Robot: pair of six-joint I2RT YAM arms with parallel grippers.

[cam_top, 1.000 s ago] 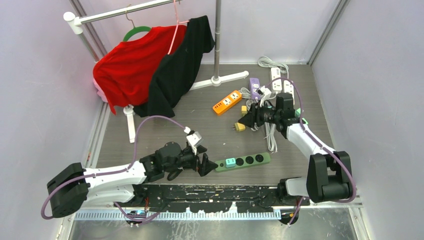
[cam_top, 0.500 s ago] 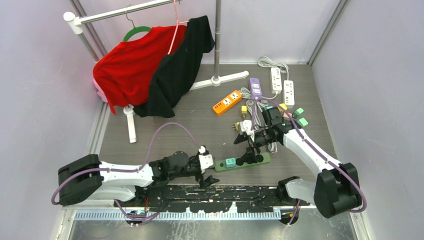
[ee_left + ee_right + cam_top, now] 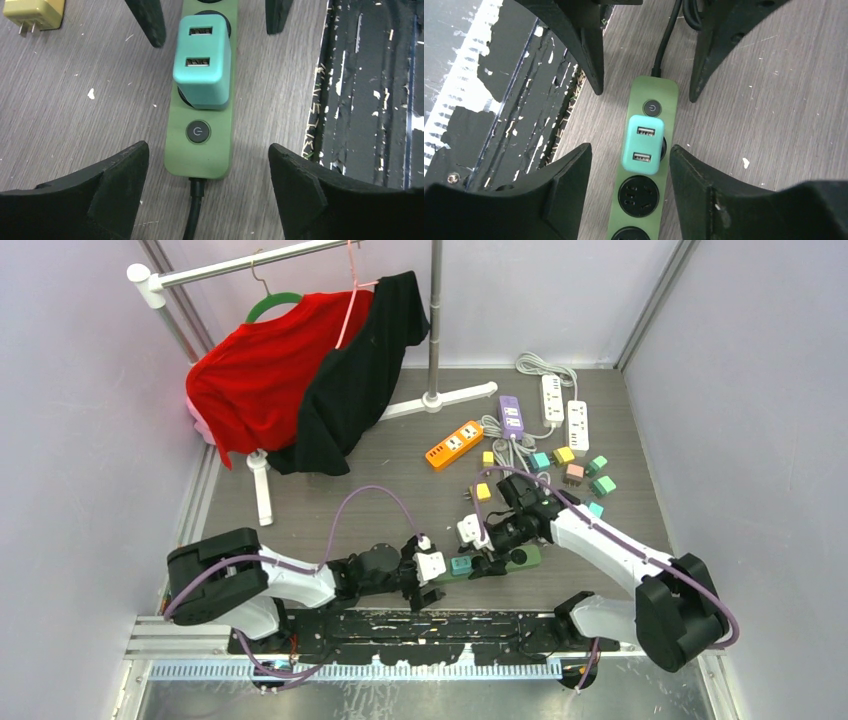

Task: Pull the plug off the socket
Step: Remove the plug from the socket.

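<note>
A teal two-port USB plug sits in the first socket of the green power strip, beside its round power button. My left gripper is open, its fingers wide on either side of the strip's cable end, touching nothing. My right gripper faces it, open, one finger on each side of the plug with a gap on both sides. In the top view both grippers, left and right, meet over the plug near the table's front edge.
The arms' black metal base plate runs close alongside the strip. A yellow plug lies loose nearby. Farther back are an orange strip, a purple strip, white strips, several coloured plugs and a clothes rack.
My right arm swung forward from the loose plugs at the back down to the green strip. My left arm slid right to the strip's cable end.
</note>
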